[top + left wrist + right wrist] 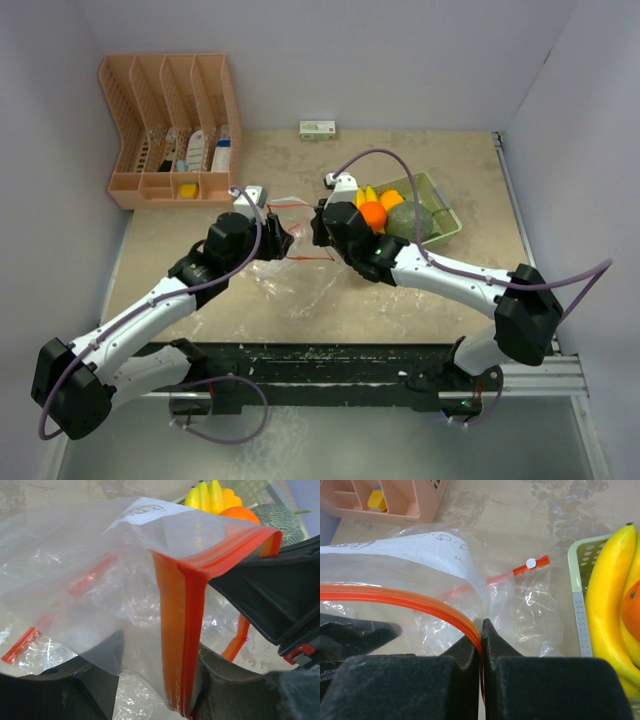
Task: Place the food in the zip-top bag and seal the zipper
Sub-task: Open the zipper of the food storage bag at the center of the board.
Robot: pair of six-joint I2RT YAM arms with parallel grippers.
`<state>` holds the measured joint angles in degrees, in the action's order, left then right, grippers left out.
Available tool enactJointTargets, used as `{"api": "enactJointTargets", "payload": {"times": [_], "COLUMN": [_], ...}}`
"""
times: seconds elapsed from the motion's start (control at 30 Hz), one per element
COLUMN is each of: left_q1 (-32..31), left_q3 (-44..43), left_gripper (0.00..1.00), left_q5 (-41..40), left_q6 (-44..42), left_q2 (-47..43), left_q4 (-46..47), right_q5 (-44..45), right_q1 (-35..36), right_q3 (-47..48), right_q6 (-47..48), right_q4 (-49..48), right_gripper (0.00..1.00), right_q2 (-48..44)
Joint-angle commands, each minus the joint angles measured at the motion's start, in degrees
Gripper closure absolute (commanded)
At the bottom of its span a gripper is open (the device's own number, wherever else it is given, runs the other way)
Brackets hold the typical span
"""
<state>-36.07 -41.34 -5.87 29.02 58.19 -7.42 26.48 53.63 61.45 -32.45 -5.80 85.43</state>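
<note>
The clear zip-top bag (290,285) with an orange-red zipper (182,630) hangs between both grippers above the table. My right gripper (322,225) is shut on the zipper strip (395,600); its tips (481,625) pinch it. My left gripper (278,240) has its jaws apart (162,645). The folded zipper strip hangs between them, against the right finger (225,680), and plastic drapes over the left finger. The food lies in the pale green tray (445,200) to the right: yellow bananas (368,194), an orange (373,213) and a green melon (410,220). No food shows in the bag.
A peach slotted organiser (170,130) with small items stands at the back left. A small white box (317,129) lies at the back wall. Walls close in the left, back and right. A black rail (330,360) runs along the near edge.
</note>
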Motion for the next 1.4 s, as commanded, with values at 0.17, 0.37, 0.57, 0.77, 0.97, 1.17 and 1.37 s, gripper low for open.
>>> {"api": "enactJointTargets", "payload": {"times": [0.17,0.37,0.57,0.77,0.97,1.17,1.37], "left_q1": [-0.1,-0.1,-0.1,-0.1,-0.1,-0.1,-0.1], "left_q3": [2.6,2.8,4.3,4.3,4.0,4.8,4.6], "left_gripper": [0.43,0.40,0.40,0.41,0.43,0.47,0.52], "left_q5": [6.8,7.5,6.8,4.7,1.9,-1.8,-3.2], "left_q6": [5.3,6.0,8.1,10.2,12.1,12.9,14.6], "left_q2": [-4.1,-6.6,-5.0,-1.6,-1.6,-3.2,-0.2], "left_q4": [10.2,9.6,13.5,17.6,19.5,19.4,20.3], "right_q5": [4.2,4.2,3.6,2.8,1.5,1.1,-0.2], "right_q1": [0.2,0.2,0.2,0.2,0.2,0.2,0.2], "right_q3": [2.0,2.8,3.5,3.4,3.3,3.0,3.1], "right_q6": [-2.5,-2.5,-1.6,-1.6,-1.4,-1.3,-1.2], "right_q4": [-4.0,-3.2,-4.3,-4.4,-4.4,-4.7,-5.2], "right_gripper": [1.00,1.00,1.00,1.00,1.00,1.00,1.00], "right_q2": [-1.0,-0.5,0.2,0.4,1.3,1.1,1.5]}}
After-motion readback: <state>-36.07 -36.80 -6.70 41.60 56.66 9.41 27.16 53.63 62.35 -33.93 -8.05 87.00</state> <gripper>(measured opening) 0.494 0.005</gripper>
